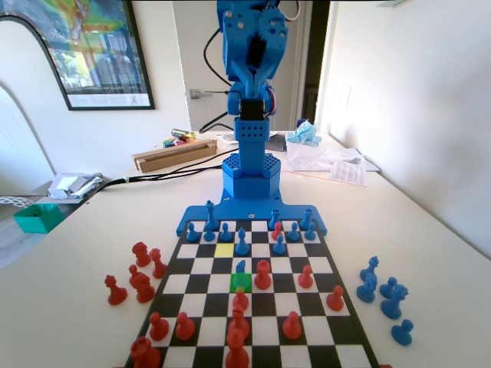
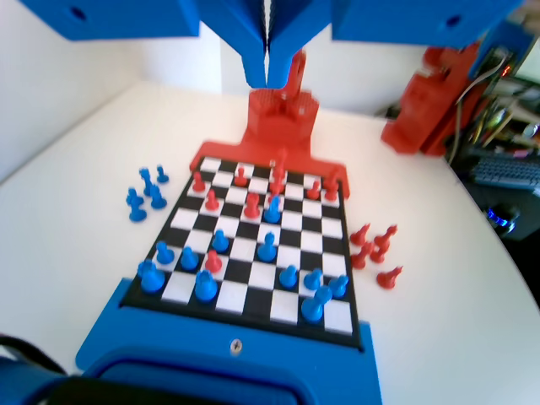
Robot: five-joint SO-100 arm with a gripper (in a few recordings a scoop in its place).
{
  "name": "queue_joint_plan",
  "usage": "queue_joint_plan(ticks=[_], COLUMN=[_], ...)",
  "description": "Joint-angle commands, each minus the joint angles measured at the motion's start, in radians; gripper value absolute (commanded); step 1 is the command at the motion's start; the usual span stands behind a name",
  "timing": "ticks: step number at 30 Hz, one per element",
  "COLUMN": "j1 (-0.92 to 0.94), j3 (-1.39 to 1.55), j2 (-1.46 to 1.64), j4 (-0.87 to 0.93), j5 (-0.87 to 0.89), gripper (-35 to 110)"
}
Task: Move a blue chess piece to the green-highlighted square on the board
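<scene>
Raised high over the near end of the board (image 2: 253,253) in the wrist view, the gripper (image 2: 268,63) hangs from the top edge with its two jaws pressed together and nothing between them. Below it the picture is somewhat blurred. A blue chess piece (image 2: 272,208) stands in the middle of the board among red pieces, toward the far half, well apart from the row of blue pieces nearest the arm. The highlight colours cannot be made out here.

In the fixed view the blue arm stands folded upright at the far end of the table, well clear of the pieces. The blue knight sits on the green-highlighted square (image 1: 241,282), its base covering the square's far part, with a red piece (image 1: 263,274) just beside it on the right and another red piece touching the square's near edge. The yellow-highlighted square (image 1: 224,250) lies empty, one file to the left and two rows farther toward the arm.

Judging from this, the placing step looks done: the knight rests upright on its target and the arm is retracted with an empty, closed gripper. The next move calls for little beyond holding clear of the board, so no neighbouring piece gets knocked.
</scene>
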Motion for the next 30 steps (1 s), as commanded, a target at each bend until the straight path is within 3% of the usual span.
queue_joint_plan(ticks=[1, 30], j1=[-0.003, 0.012], j3=[-0.002, 0.003], j2=[0.061, 0.178], j4=[-0.020, -0.046], j5=[-0.006, -0.005], gripper=[1, 3])
